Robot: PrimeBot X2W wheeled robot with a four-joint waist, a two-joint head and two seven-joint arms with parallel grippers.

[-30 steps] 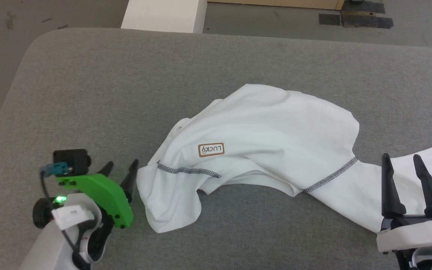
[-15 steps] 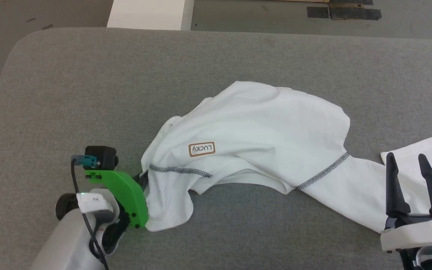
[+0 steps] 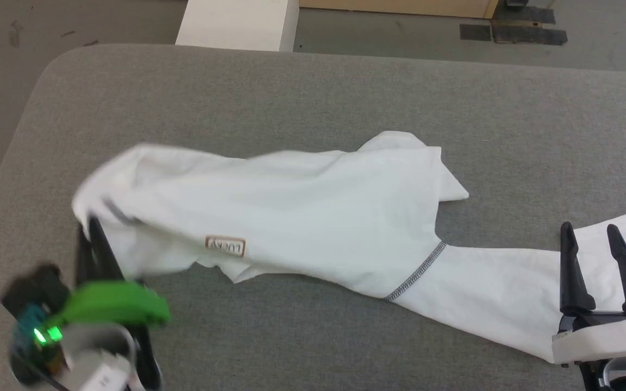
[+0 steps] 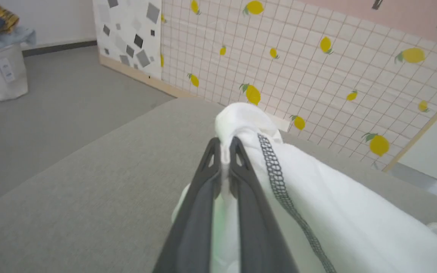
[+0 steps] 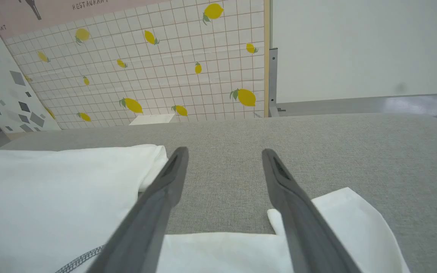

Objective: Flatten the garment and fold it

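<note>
So the garment [image 3: 313,217] was sprawled across the middle of the desk [image 3: 313,92], running from the left of the head view down to the lower right corner, with the LUCKY patch [image 3: 226,246] facing up on the left half. The left claw [image 4: 224,143] was pinched together on a small bunch of fabric right beside the grey seam [image 4: 279,178], and from the left wrist view only the tips seemed to have it. The right claw [image 3: 589,228] sat at the lower right, fingers spread wide over the sleeve [image 3: 498,293] end and gripping nothing. I couldn't tell if it even touched the cloth. My worry: with nothing pinning that sleeve, a pull from the left would probably just slide the whole shirt toward the desk's left edge instead of stretching it flat. That shallow pinch could slip off too. And the flap [image 3: 446,182] doubled over at the shirt's upper right would get pressed in as a crease if it wasn't smoothed first.
</note>
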